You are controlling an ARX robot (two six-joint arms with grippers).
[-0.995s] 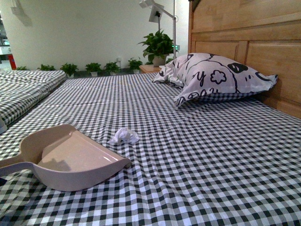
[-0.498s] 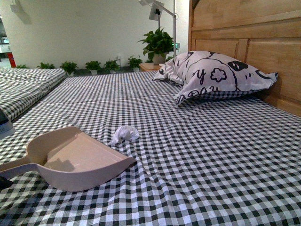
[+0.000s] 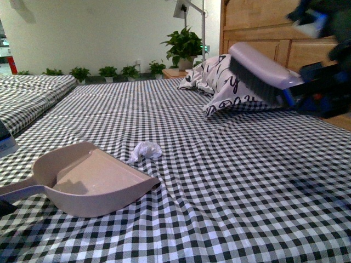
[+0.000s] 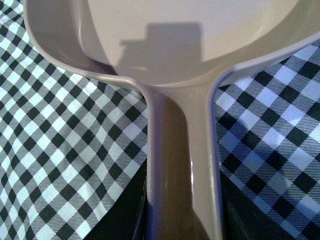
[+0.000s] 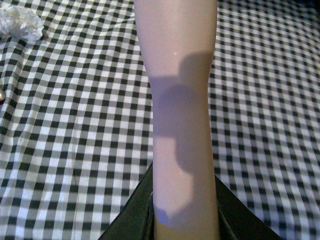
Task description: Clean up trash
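Dustpan (image 3: 90,181) lies flat on the checked sheet (image 3: 230,181), mouth toward the trash (image 3: 145,150), ready to receive it. Left gripper (image 4: 182,220) pinches its handle; right gripper (image 5: 182,220) clamps the brush (image 3: 260,74), raised for a sweep.

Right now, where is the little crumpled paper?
In the front view the crumpled paper lies on the checked bedsheet, left of centre, just beyond the dustpan's open edge.

My left gripper (image 4: 181,227) holds the handle of the beige dustpan (image 4: 170,45), which rests on the black-and-white checkered sheet (image 4: 65,150).
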